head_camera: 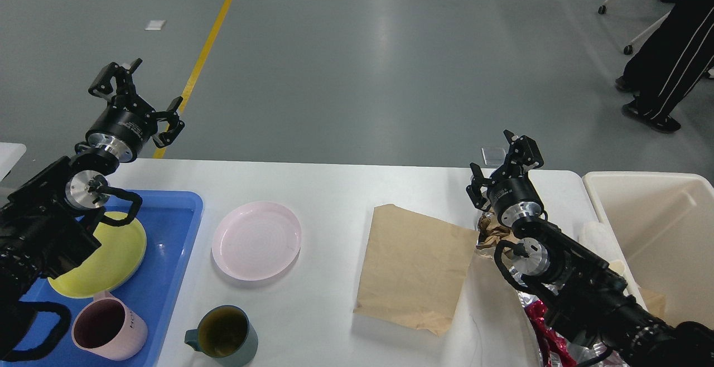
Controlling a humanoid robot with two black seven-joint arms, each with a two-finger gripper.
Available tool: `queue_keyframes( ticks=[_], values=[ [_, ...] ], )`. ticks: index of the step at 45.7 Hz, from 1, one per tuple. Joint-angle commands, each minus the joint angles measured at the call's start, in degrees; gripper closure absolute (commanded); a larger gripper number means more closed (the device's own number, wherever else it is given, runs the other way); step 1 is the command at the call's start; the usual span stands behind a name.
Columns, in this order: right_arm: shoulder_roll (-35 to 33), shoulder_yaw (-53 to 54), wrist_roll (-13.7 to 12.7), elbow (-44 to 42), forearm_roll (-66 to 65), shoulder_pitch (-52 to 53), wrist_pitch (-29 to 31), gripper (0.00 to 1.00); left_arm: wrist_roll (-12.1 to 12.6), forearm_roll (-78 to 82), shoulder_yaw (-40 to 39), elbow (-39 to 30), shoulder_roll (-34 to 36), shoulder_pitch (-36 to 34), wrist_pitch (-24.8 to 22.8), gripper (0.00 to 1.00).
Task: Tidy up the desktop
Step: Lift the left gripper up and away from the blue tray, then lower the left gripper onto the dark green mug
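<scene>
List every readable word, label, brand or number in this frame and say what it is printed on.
None can be read.
Left gripper: small white print on its black body, too small to read.
Right gripper: white print on its black body, blurred.
Pink mug: dark marks on its side, too small to read.

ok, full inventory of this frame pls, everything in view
desktop: 1, white, spans the foreground
tray: 1, blue, left end
plate: 1, yellow, in tray
mug: 1, pink, in tray, near edge
plate: 1, pink, on desktop, right of tray
mug: 1, teal, front centre-left
paper bag: 1, brown, flat, centre-right
crumpled paper: brown, under right arm
foil wrapper: red and silver, bottom right
bin: 1, cream, right
person: legs only, black trousers, top right
left tool: open, raised
right tool: open
</scene>
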Motion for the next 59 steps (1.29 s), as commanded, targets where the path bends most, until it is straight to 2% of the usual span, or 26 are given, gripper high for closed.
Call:
queue_keyframes(
  ticks=[1,4,10,15,23,30,36,44,53,59],
  values=[
    [0.0,0.0,-0.1,0.0,0.0,0.0,0.0,0.0,-0.1,-0.1,16.4,0.1,3.1,-6.0,1.1,0.04],
    [0.0,0.0,-0.1,0.0,0.0,0.1,0.0,0.0,0.2,0.0,25.4,0.1,2.9,-10.2,2.1,0.04],
    [0.0,0.0,-0.1,0.0,0.0,0.0,0.0,0.0,-0.1,0.4,46.4,-0.1,2.4,-16.7,1.2,0.04],
    [0.0,0.0,0.0,0.0,0.1,0.0,0.0,0.0,-0.1,0.4,60.1,-1.7,2.1,-21.5,-3.9,0.04],
    [0.0,0.0,-0.1,0.0,0.0,0.0,0.0,0.0,0.1,0.6,73.3,-2.7,2.1,-26.6,-15.3,0.04],
    [0.0,0.1,0.0,0.0,0.0,0.0,0.0,0.0,0.0,3.0,85.7,-3.8,0.3,-31.1,-16.8,0.04],
    [0.0,0.1,0.0,0.0,0.0,0.0,0.0,0.0,0.0,6.8,99.2,-9.6,-2.2,-36.4,-19.1,0.04],
    [0.0,0.0,-0.1,0.0,0.0,0.0,0.0,0.0,-0.1,7.1,107.1,-16.6,-7.0,-40.7,-25.6,0.04],
    [0.0,0.0,-0.1,0.0,0.0,0.0,0.0,0.0,-0.1,7.2,108.8,-25.0,-9.6,-43.6,-25.6,0.04],
    [0.0,0.0,0.0,0.0,0.0,0.0,0.0,0.0,-0.4,7.2,113.7,-30.0,-13.1,-46.9,-25.6,0.04]
  ],
)
